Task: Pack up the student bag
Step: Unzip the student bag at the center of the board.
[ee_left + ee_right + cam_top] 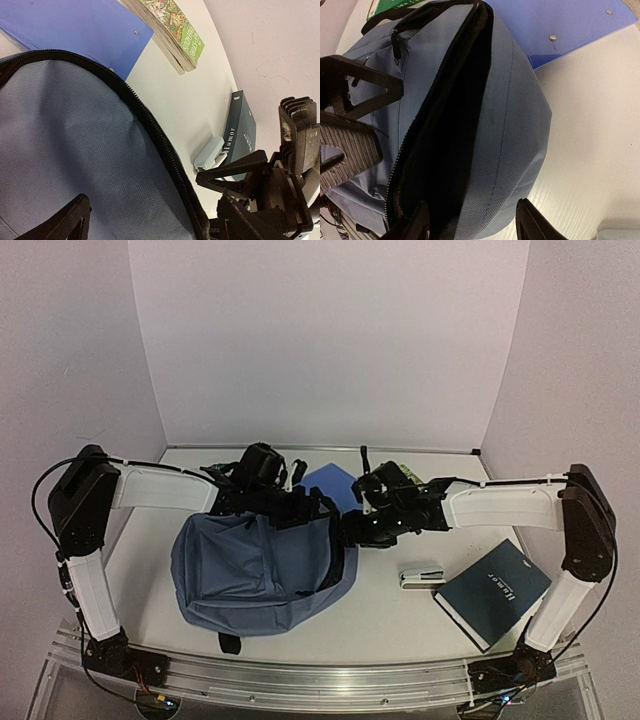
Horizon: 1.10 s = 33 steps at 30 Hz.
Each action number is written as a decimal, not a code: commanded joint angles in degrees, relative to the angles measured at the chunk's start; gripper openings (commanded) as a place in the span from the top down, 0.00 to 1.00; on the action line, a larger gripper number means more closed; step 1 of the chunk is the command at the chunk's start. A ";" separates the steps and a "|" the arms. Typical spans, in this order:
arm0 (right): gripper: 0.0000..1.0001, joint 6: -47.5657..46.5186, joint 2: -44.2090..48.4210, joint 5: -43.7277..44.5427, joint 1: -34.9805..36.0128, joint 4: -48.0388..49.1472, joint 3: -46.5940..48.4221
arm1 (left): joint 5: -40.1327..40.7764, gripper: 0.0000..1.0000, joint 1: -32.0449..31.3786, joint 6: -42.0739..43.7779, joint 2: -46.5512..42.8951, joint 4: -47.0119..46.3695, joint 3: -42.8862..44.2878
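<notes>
Slate-blue fabric backpack (520, 115): zip mouth is straddled by right gripper (470, 217), grip unclear; left gripper (142, 192) is spread apart. Opening should be held wide.

both arms inward; left tool (140, 189) agape, right tool (471, 204) half-spread

I'm seeing the student bag (250, 570) showing slate-blue, with zip and lining reading black. Folder (330, 483) is showing bright blue. Book (492, 592) is reading dark navy with white lettering, stapler (421, 576) pale grey, paperback (175, 25) green-spined with a multicolour cartoon cover, table (400, 625) white.
</notes>
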<state>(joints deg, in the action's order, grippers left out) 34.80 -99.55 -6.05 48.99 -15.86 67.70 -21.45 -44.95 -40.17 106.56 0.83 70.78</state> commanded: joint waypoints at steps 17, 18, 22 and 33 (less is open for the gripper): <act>0.41 1.36 0.63 -1.34 0.00 3.77 -1.86 | 0.69 0.76 -1.80 -0.25 2.42 4.06 4.64; 0.42 1.45 0.38 -0.84 0.03 3.75 -1.85 | 1.06 0.82 -1.82 -0.26 1.91 4.02 4.23; 0.43 1.79 -1.08 1.82 0.11 3.71 -1.65 | 2.71 0.96 -1.80 -0.26 -0.33 3.76 2.27; 0.57 2.53 -4.97 8.49 0.20 2.85 0.88 | 7.28 0.94 -1.72 0.58 -6.28 5.20 -1.55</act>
<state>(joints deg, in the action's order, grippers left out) 36.94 -103.44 -0.89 49.04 -13.30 66.22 -16.21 -46.61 -40.53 105.03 5.71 69.92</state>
